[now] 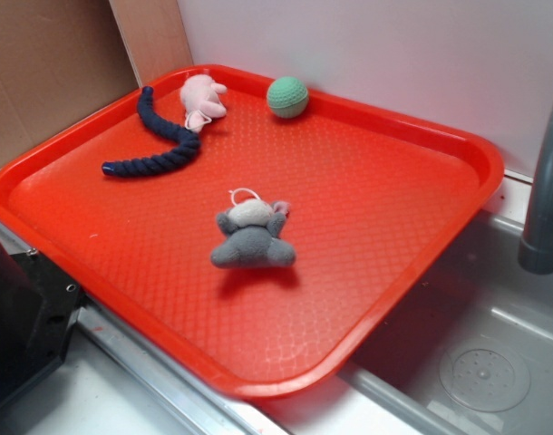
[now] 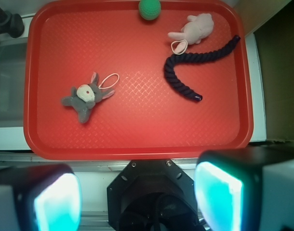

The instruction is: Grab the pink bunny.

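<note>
The pink bunny (image 1: 202, 98) lies at the far left corner of the red tray (image 1: 367, 272), touching the dark blue rope (image 1: 159, 136). In the wrist view the bunny (image 2: 195, 30) is at the top right, far from my gripper (image 2: 137, 199). The gripper is open and empty, held high above the near edge of the tray (image 2: 137, 149), with its two teal pads (image 2: 58, 204) wide apart. The gripper itself does not show in the exterior view; only the robot's black base (image 1: 23, 326) does.
A grey plush animal with a white loop (image 1: 251, 236) lies mid-tray. A green ball (image 1: 287, 96) sits at the far edge. A grey faucet pipe (image 1: 547, 181) and a sink drain (image 1: 485, 372) are to the right. A cardboard wall (image 1: 41, 72) stands at the left.
</note>
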